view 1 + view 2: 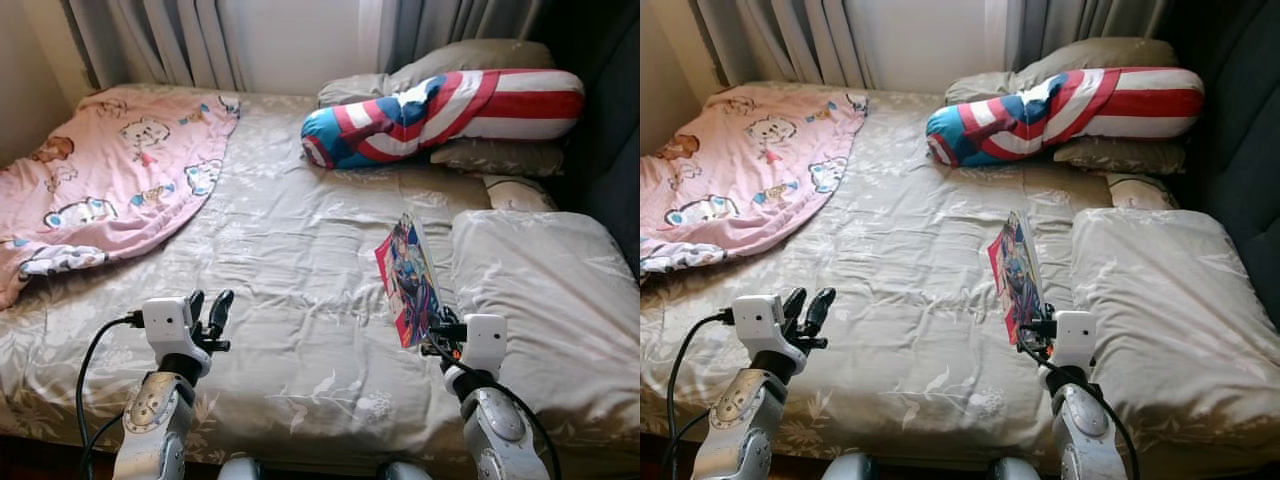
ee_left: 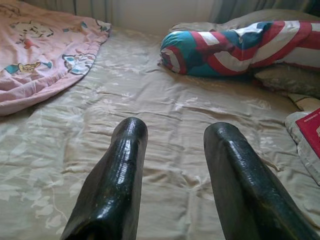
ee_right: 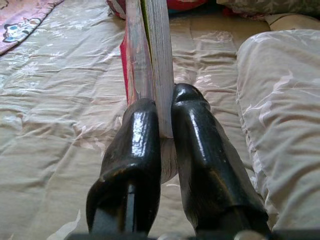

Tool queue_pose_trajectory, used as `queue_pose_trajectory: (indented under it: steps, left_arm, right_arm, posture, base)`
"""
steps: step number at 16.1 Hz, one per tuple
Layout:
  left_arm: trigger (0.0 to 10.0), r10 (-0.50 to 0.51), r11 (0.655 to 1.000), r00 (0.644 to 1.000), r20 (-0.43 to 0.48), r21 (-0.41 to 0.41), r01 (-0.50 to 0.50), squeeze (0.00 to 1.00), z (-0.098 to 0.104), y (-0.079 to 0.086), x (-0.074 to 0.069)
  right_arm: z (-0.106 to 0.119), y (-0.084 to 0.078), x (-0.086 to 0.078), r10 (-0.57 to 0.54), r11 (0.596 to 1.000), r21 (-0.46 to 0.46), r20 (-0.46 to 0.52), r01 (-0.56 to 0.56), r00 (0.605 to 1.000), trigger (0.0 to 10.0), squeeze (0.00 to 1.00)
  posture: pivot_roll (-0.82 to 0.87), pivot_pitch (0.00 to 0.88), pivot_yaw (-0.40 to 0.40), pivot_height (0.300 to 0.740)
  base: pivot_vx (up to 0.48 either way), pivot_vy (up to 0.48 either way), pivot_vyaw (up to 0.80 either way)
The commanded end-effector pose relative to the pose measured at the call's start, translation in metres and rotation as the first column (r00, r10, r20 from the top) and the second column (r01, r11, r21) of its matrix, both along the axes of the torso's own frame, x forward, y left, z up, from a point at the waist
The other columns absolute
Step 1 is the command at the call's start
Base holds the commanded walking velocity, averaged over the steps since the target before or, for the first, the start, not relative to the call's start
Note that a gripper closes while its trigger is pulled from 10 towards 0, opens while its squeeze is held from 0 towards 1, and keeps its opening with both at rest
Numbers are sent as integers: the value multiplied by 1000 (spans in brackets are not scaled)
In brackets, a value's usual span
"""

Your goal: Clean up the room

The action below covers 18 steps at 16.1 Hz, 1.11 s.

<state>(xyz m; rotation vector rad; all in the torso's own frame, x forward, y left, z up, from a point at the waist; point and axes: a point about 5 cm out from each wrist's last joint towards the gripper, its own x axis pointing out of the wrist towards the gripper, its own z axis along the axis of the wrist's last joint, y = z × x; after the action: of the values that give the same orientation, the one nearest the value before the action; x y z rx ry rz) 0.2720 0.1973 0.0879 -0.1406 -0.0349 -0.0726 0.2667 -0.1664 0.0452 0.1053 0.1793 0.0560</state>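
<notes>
1. The left arm is bent up at the elbow over the near edge of the bed [image 1: 300, 270], its forearm rising from below with a black cable [image 1: 85, 375] looping off the wrist.
2. The left gripper [image 1: 210, 310] points away toward the far side of the bed, its two black fingers [image 2: 120, 170] parted with a plain gap between them and nothing held; it hangs above the beige floral bedspread, not touching it.
3. Beyond this gripper and off to its left, a pink cartoon-print blanket [image 1: 110, 180] lies crumpled over the far left part of the bed, well apart from the fingers.
4. Ahead and to the right of the left gripper, far across the bed, a red, white and blue striped bolster pillow [image 1: 440, 115] lies on its side against beige pillows [image 1: 480, 55] and the grey curtains [image 1: 180, 40].
5. The right arm is raised in the same way at the near edge, forearm upright, wrist block on top.
6. The right gripper [image 3: 165, 130] is clamped on a comic book [image 1: 408, 280]: both fingers press its near lower edge, one on each side of the pages.
7. The book stands on edge, rising up and away from the fingers, its red cover with a costumed figure turned toward the left gripper.
8. Just to the right of this gripper lies a large beige pillow [image 1: 545, 300], near the book but whether touching it I cannot tell.
</notes>
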Motion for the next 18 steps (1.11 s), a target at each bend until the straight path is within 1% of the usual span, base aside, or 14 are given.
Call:
queue_pose_trajectory:
  steps: [1, 6, 7, 11, 16, 18]
  left_arm:
    - [10000, -3, 1000, 1000, 6, 5, 3, 0, 3, 0, 0]
    - [10000, -3, 1000, 1000, 2, 4, 3, 0, 2, -1, -1]
    - [10000, -3, 1000, 1000, 2, 4, 3, 0, 2, -1, -1]
    - [10000, -1, 1000, 1000, 2, 8, 1, 0, 3, 0, 0]
    - [10000, 1, 1000, 1000, 4, 11, -1, 0, 4, 2, 0]
    - [10000, -1, 1000, 1000, 3, 14, 1, 0, 4, 2, -1]
  right_arm:
    - [5, -1, 3, 2, 1000, -2, 28, -2, 1000, 10000, 0]
    - [4, -1, 3, 13, 1000, -13, 13, -12, 1000, 10000, 0]
    - [5, 0, 3, 19, 1000, -16, 23, -19, 1000, 10000, 0]
    - [3, 2, 3, 27, 1000, 0, 13, -27, 1000, 10000, 0]
    - [-1, 2, 6, 31, 999, -9, -20, -32, 999, 10000, 0]
    - [1, 2, 7, 27, 1000, -11, -2, -27, 1000, 10000, 0]
  posture:
    - [-13, 52, -31, 658]
    - [-14, 56, -32, 658]
    - [-13, 62, -35, 658]
    - [-10, 71, -33, 658]
    - [-3, 80, -29, 658]
    - [-3, 83, -27, 642]
  base:
    - [0, 0, 0]
    - [0, 0, 0]
    - [0, 0, 0]
    - [0, 0, 0]
    - [0, 0, 0]
    - [0, 0, 0]
